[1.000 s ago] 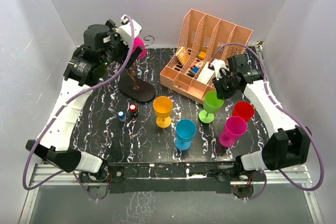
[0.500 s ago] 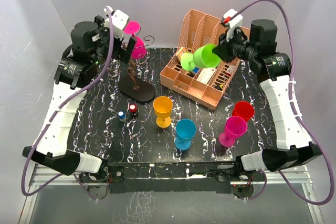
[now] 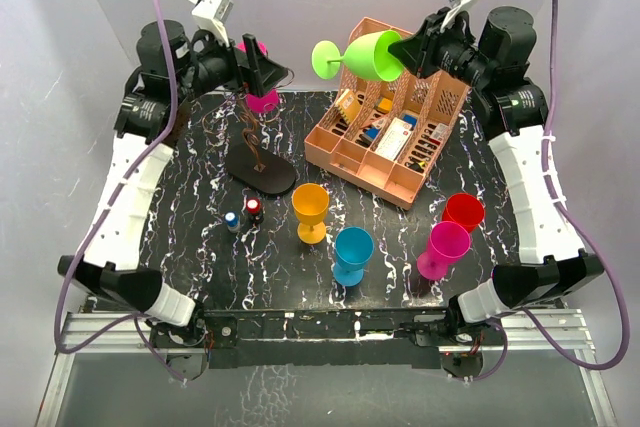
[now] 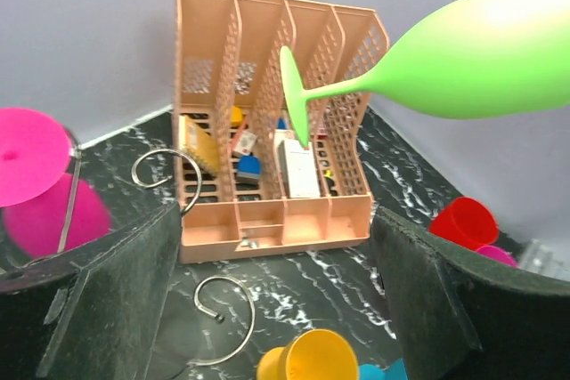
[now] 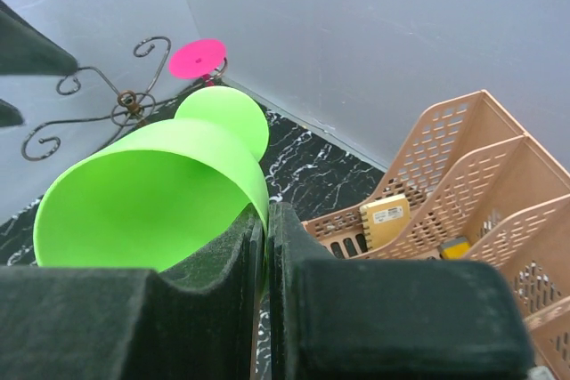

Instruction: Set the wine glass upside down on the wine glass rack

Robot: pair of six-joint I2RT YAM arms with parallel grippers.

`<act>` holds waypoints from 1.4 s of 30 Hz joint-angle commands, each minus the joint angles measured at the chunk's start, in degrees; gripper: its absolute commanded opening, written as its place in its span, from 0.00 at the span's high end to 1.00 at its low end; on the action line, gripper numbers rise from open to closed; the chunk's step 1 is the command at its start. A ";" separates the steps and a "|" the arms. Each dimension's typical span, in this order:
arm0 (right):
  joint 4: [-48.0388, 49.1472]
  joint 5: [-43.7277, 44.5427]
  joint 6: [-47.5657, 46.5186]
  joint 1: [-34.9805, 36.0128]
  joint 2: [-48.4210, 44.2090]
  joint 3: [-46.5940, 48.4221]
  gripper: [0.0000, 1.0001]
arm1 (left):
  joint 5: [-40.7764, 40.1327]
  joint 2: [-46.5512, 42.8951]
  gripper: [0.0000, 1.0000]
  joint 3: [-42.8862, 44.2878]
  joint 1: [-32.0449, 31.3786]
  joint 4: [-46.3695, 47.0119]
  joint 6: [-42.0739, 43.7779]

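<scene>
My right gripper (image 3: 405, 50) is shut on the rim of a lime green wine glass (image 3: 372, 55). It holds the glass on its side, high above the organiser, with the foot pointing left toward the rack. In the right wrist view the gripper (image 5: 267, 220) pinches the glass's (image 5: 160, 193) rim. The wine glass rack (image 3: 258, 152) stands at the back left on its black oval base, with a pink glass (image 3: 262, 99) hanging upside down on it. My left gripper (image 3: 262, 72) is open and empty just above that pink glass. In the left wrist view the gripper (image 4: 276, 255) is open, with the green glass (image 4: 472, 60) at the upper right, a free curled arm (image 4: 223, 318) below and the pink glass (image 4: 36, 175) at the left.
A peach slotted file organiser (image 3: 395, 132) with small items stands at the back right. Yellow (image 3: 310, 209), blue (image 3: 352, 252), magenta (image 3: 442, 247) and red (image 3: 463, 212) glasses stand upright mid-table. Two small bottles (image 3: 242, 215) stand in front of the rack's base.
My right arm lifted the green glass off the table, tipped it sideways and carried it up and left. My left gripper rose a little near the pink glass on the rack, still open.
</scene>
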 commanded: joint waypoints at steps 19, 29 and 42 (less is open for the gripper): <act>7.35 -4.25 6.04 1.68 -0.80 1.77 0.92 | 4.98 7.91 0.29 0.76 -4.23 10.56 -13.18; 7.16 -6.00 6.10 1.73 -0.79 1.01 0.92 | 6.32 9.15 0.56 0.57 -4.30 12.00 -13.94; 7.38 -5.86 5.50 1.69 -0.97 -0.53 0.92 | 7.52 9.76 0.99 0.66 -4.30 12.78 -14.60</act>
